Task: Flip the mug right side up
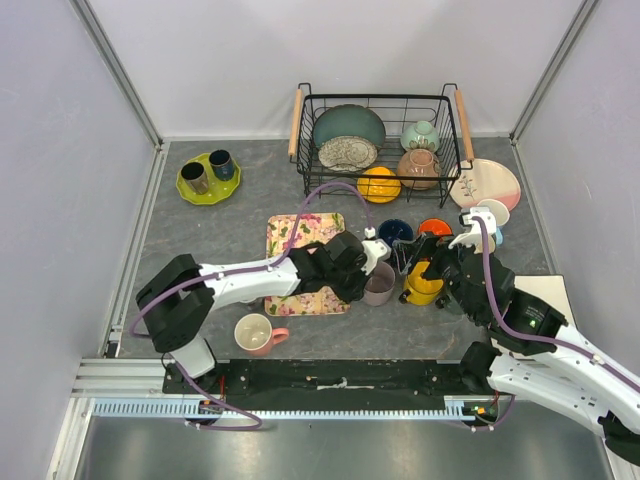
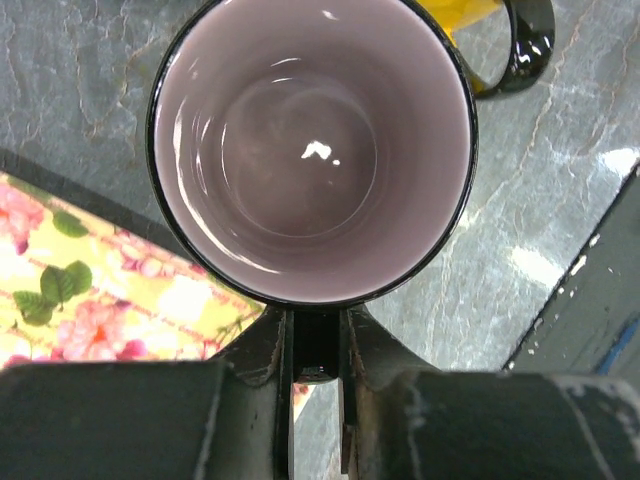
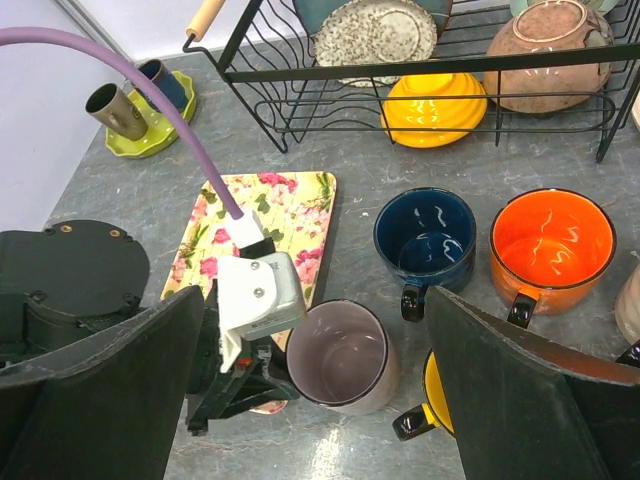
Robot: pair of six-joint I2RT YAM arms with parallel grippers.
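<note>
The mauve mug (image 1: 379, 284) stands upright on the grey table, mouth up, its pale inside empty; it fills the left wrist view (image 2: 315, 150) and shows in the right wrist view (image 3: 345, 355). My left gripper (image 1: 357, 268) is at the mug's left side, shut on its black handle (image 2: 315, 345). It also shows in the right wrist view (image 3: 245, 375). My right gripper (image 1: 447, 268) is open and empty (image 3: 315, 330). It hovers above and to the right of the mug, without touching it.
A yellow mug (image 1: 422, 285) stands close to the right of the mauve one, with a blue mug (image 1: 396, 233) and an orange mug (image 1: 434, 229) behind. A floral tray (image 1: 300, 240) lies left, a pink mug (image 1: 255, 333) near front, and a dish rack (image 1: 300, 120) at the back.
</note>
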